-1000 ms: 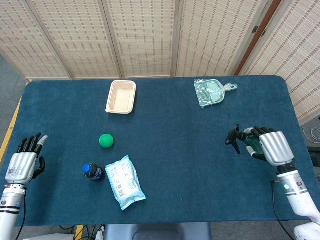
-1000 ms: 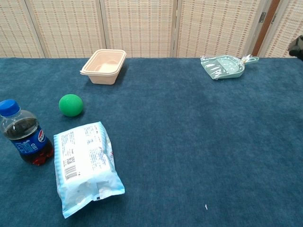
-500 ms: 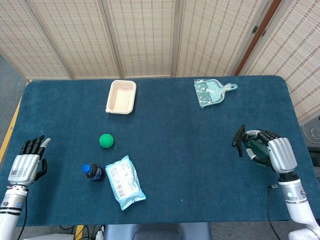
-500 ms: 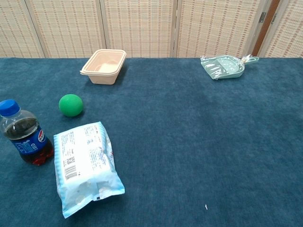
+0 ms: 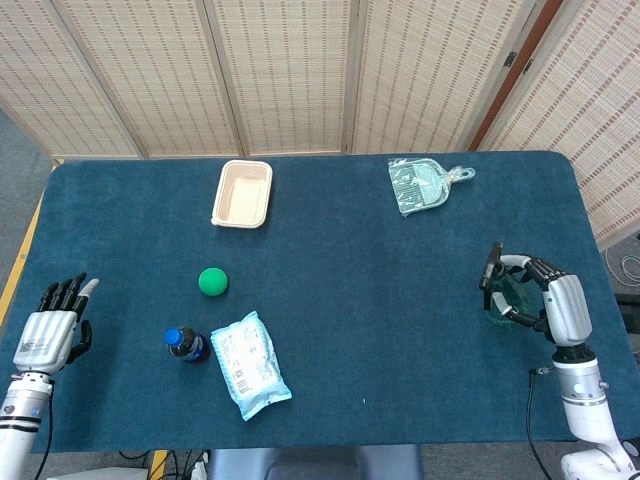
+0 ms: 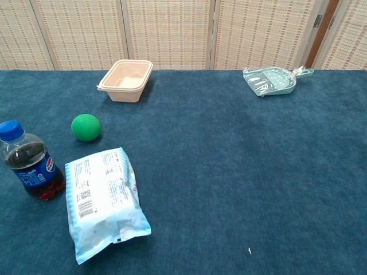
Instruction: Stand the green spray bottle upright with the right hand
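Green spray bottle (image 5: 508,296) sits in the curled fingers (image 5: 520,268) of the right hand (image 5: 545,302) near the surface's (image 5: 380,300) right edge, its black nozzle swung from sideways toward vertical (nearly upright now). Left hand (image 5: 50,335) idles, spread and holding nothing.

Table (image 5: 340,260) covered in dark blue carpet-like cloth, backed by folding screens (image 5: 290,70) of woven beige panels set in pale frames, brown post (image 5: 510,75) at right, grey floor (image 5: 20,165) seen at left, evenly lit
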